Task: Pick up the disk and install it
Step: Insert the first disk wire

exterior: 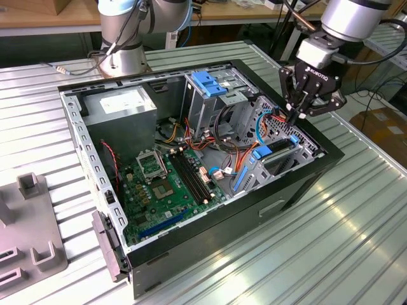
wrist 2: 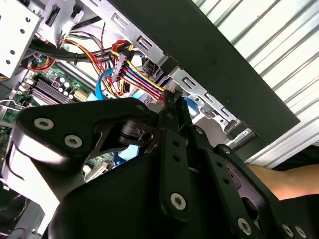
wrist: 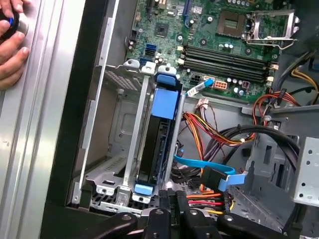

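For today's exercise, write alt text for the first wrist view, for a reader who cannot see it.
The disk, edged with blue rails, sits on edge in a metal drive bay inside an open computer case, with the gripper just above its near end. A green motherboard and bundled cables lie beyond; a person's hand rests outside the case.

Silver-grey arm [exterior: 346, 16], black cables; black gripper [exterior: 297, 116], silver screws, white lettering, slim black fingers [wrist 2: 172, 117].
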`<action>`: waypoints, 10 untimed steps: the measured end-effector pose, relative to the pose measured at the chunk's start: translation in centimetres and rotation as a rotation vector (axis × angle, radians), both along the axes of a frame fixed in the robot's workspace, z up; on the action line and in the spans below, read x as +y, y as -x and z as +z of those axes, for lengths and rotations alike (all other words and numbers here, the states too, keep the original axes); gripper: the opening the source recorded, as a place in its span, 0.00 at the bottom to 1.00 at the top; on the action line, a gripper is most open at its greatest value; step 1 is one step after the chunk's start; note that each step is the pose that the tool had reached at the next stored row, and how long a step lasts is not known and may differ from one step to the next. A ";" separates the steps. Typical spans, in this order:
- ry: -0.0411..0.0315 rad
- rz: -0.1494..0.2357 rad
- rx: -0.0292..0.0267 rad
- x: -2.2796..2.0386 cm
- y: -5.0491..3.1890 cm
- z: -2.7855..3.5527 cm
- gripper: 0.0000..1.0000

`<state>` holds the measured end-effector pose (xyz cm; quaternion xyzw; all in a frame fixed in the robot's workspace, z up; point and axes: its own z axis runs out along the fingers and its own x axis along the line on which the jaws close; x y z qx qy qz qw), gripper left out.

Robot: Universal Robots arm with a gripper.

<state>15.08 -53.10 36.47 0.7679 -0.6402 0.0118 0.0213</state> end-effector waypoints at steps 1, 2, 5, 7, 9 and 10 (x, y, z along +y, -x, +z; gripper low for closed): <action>-0.0001 -0.001 0.0001 -0.07 0.15 -0.05 0.17; 0.0000 -0.001 0.0001 -0.08 0.36 -0.08 0.17; -0.0002 -0.016 0.0001 -0.10 0.93 -0.19 0.17; 0.0005 -0.071 0.0001 -0.10 0.93 -0.35 0.17; 0.0010 -0.100 0.0000 -0.10 0.93 -0.44 0.17; 0.0010 -0.108 0.0000 -0.12 0.93 -0.49 0.17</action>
